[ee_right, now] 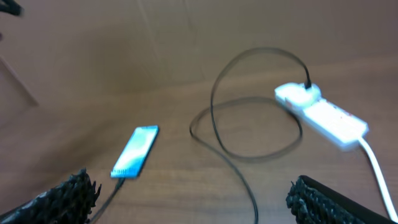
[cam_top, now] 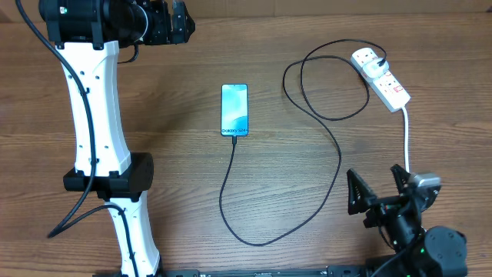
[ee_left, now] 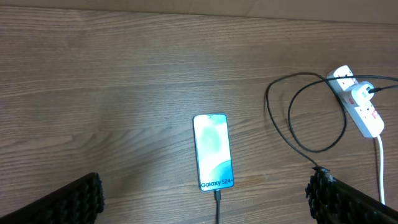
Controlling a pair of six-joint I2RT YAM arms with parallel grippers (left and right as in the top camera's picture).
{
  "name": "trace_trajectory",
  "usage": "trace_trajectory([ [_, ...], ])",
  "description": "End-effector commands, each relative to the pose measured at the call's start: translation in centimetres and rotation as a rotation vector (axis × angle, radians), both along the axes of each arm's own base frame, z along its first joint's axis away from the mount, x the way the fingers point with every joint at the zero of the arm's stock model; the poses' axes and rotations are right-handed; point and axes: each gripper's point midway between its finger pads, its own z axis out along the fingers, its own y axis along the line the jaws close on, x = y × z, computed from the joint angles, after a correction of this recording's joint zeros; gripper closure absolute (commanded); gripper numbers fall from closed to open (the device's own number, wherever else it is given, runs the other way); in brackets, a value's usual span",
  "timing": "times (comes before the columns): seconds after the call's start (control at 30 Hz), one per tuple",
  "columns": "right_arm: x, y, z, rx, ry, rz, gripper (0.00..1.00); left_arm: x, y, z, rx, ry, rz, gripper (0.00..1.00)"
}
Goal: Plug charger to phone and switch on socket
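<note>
The phone [cam_top: 234,109] lies flat mid-table, turquoise screen up, with the "Galaxy S24" text at its near end. The charger's thin black cable [cam_top: 339,161] has its connector tip in the phone's near end [ee_left: 217,194]. From there it loops toward the front and runs back to the white socket [cam_top: 380,75] at the far right. A white plug sits in the socket. My left gripper [cam_top: 171,25] is open and empty, high at the far left. My right gripper [cam_top: 378,189] is open and empty near the front right. The phone [ee_left: 213,151] [ee_right: 135,151] and socket [ee_left: 357,109] [ee_right: 320,112] show in both wrist views.
The socket's thick white cord [cam_top: 406,138] runs toward the front edge, close to my right gripper. The black cable makes a double loop [cam_top: 323,85] left of the socket. The left arm's white links [cam_top: 96,115] stretch along the table's left side.
</note>
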Motion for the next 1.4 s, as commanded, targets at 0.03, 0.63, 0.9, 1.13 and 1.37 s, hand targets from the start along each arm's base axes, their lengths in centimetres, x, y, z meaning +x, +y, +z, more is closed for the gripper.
trace_trajectory([
  [0.03, 0.9, 0.0, -1.2, -0.031, -0.075, -0.002, 0.00, 0.1, -0.3, -0.2, -0.003, 0.009, 0.006, 0.00],
  [0.63, 4.1, 0.1, -1.7, 0.002, -0.317, -0.025, 0.00, 0.1, -0.3, -0.2, -0.003, 0.009, 0.006, 0.00],
  [0.9, 4.5, -0.6, -2.2, 0.011, -0.362, -0.071, 0.00, 0.1, -0.3, -0.2, -0.003, 0.009, 0.006, 0.00],
  [1.13, 4.8, -1.5, -3.5, 0.002, -0.308, -0.119, 0.00, 0.1, -0.3, -0.2, -0.003, 0.009, 0.006, 0.00],
  [1.37, 5.0, -2.0, -6.8, -0.024, -0.173, -0.134, 0.00, 0.1, -0.3, -0.2, -0.003, 0.009, 0.006, 0.00],
])
